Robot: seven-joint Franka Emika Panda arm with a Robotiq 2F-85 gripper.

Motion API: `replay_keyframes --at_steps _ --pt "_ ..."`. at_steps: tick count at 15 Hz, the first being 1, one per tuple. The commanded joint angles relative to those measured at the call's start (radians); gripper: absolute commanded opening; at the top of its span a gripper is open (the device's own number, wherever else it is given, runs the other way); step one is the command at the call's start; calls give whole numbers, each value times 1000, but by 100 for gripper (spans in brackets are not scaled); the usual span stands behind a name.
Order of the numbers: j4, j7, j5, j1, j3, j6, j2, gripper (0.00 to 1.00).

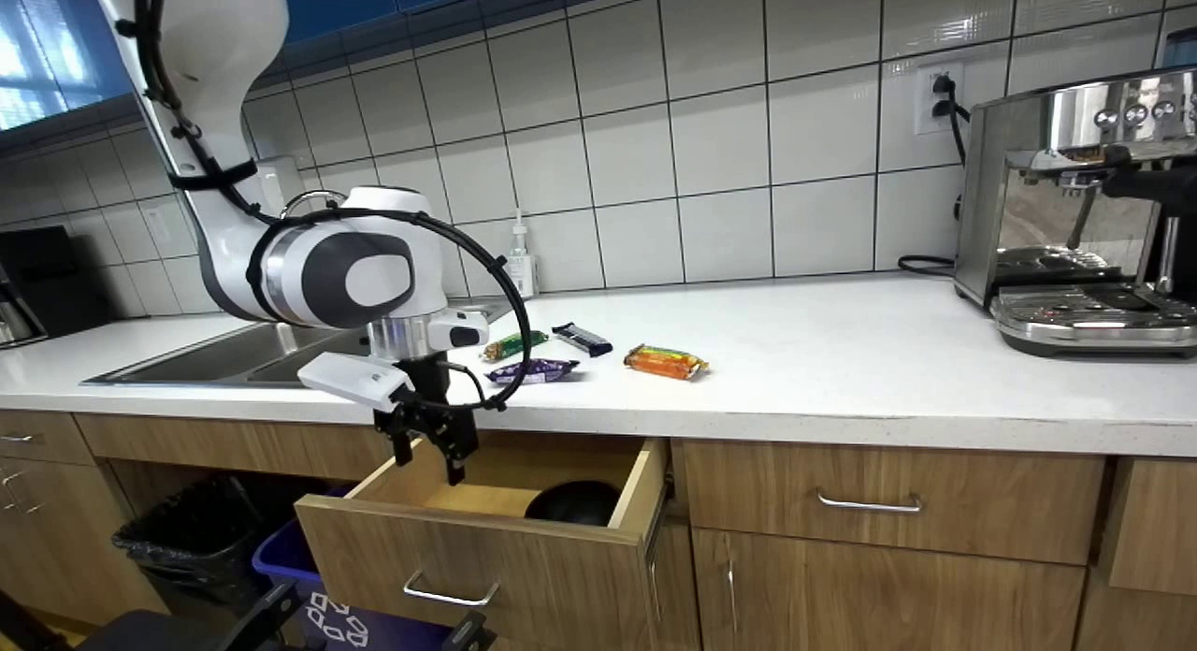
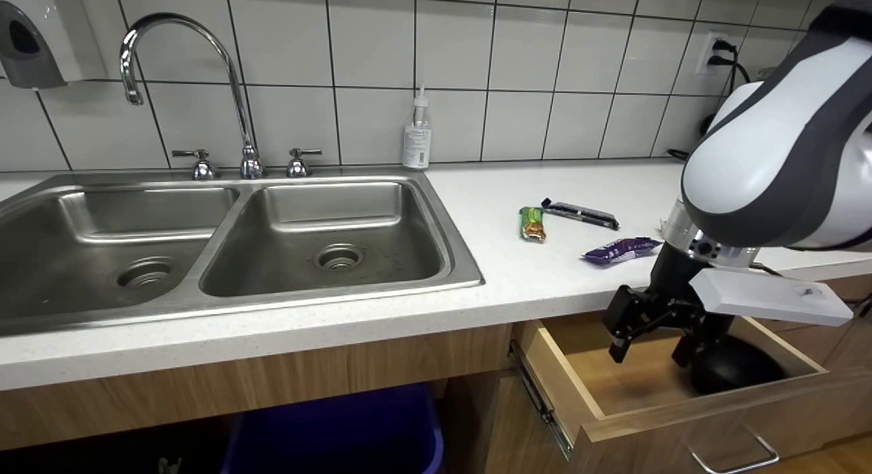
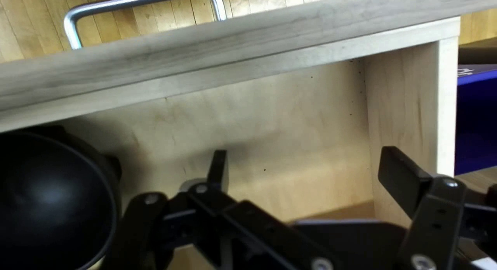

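Note:
My gripper (image 1: pixel 429 464) is open and points down at the pulled-out wooden drawer (image 1: pixel 486 550), with nothing between its fingers. In the wrist view the fingers (image 3: pixel 306 165) are spread over the bare drawer floor. A black bowl (image 3: pixel 50 200) lies in the drawer beside the gripper; it also shows in both exterior views (image 1: pixel 575 503) (image 2: pixel 736 368). On the counter behind the gripper lie a purple packet (image 2: pixel 621 250), a green packet (image 2: pixel 532 224), a dark silver bar (image 2: pixel 582 214) and an orange packet (image 1: pixel 666 362). The arm mostly hides the orange packet in an exterior view.
A steel double sink (image 2: pixel 221 256) with a faucet (image 2: pixel 245 113) and a soap bottle (image 2: pixel 417 137) adjoins the packets. An espresso machine (image 1: pixel 1094 211) stands on the counter (image 1: pixel 842 352). A blue bin (image 2: pixel 340 426) and a black-bagged bin (image 1: pixel 201 534) stand below.

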Motion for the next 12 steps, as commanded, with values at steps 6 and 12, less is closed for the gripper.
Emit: replay_keyframes --at_steps 6,12 --pt "-10 -2 24 2 -31 -177 -181 100" --pt "33 4 22 4 -85 -251 -231 100"
